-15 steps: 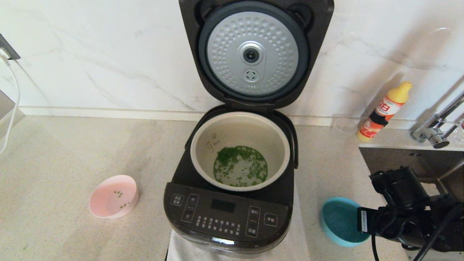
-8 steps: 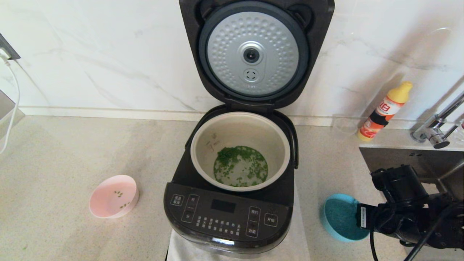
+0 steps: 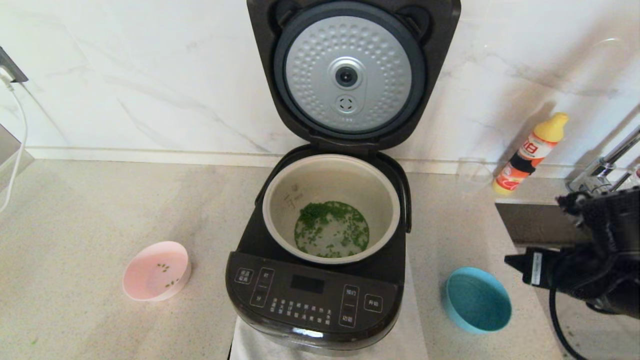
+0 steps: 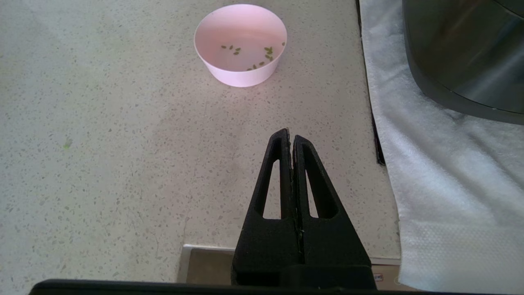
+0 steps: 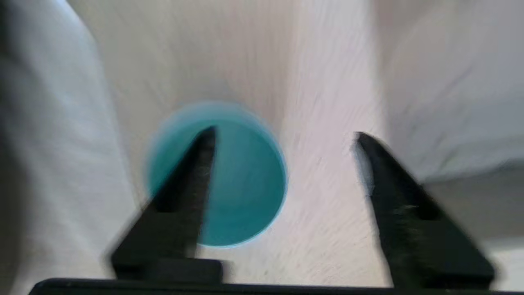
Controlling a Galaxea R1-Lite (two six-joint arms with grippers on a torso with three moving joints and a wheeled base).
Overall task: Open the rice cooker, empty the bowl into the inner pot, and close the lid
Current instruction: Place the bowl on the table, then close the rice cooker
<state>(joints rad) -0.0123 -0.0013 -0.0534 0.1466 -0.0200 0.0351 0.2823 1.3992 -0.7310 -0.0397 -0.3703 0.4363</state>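
The black rice cooker [image 3: 310,300] stands open at the centre, its lid [image 3: 350,75] upright with the dimpled silver disc facing me. The inner pot [image 3: 335,177] holds green bits [image 3: 331,230] on its bottom. A pink bowl [image 3: 156,270] with a few green bits sits left of the cooker and shows in the left wrist view [image 4: 240,45]. An empty blue bowl [image 3: 477,306] stands upright right of the cooker. My right arm [image 3: 590,270] hangs right of it. My right gripper [image 5: 285,132] is open and empty above the blue bowl [image 5: 241,184]. My left gripper [image 4: 290,133] is shut and empty, parked near the counter's front edge.
An orange bottle with a yellow cap [image 3: 530,152] and a clear glass [image 3: 472,172] stand by the back wall. A sink [image 3: 530,222] and tap [image 3: 607,167] are at the right. A white cloth [image 3: 410,335] lies under the cooker. A white cable [image 3: 17,135] hangs at the far left.
The blue bowl was tilted at my right gripper; now it stands flat on the counter. The right arm has pulled away up and to the right.
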